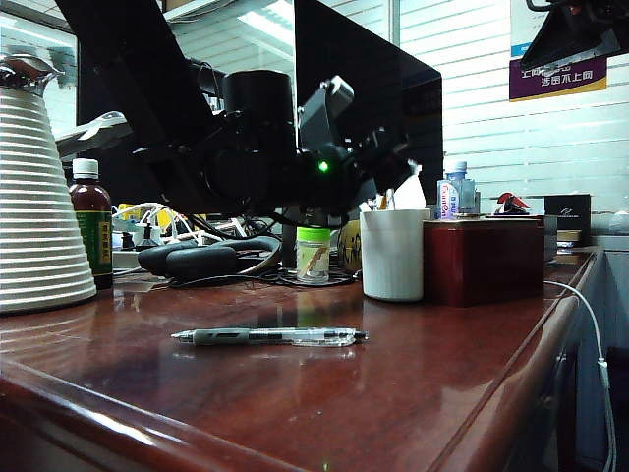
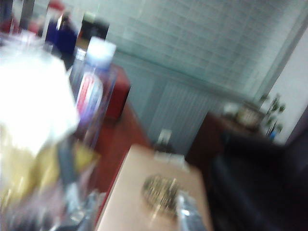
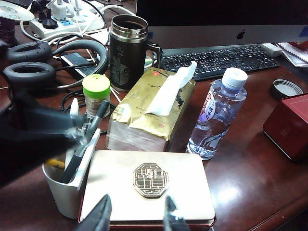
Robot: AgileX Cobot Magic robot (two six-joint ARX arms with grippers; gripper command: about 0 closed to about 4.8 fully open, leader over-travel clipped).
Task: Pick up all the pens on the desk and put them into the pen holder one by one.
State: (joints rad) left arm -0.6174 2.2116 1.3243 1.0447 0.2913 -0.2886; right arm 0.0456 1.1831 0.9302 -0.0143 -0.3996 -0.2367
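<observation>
A clear-barrelled pen with a grey front section lies on the desk near its front edge. The white pen holder stands further back beside a dark red box. In the right wrist view a black pen and a white pen stand in the pen holder. My left gripper hovers just over the holder's mouth. It shows blurred in its own view, and the left gripper has its fingers apart with nothing between them. My right gripper is open above the box's beige lid.
A green-lidded jar, headphones and cables lie behind the holder. A white ribbed jug and brown bottle stand at the left. A gold tissue pack, water bottle, dark mug and keyboard crowd the back.
</observation>
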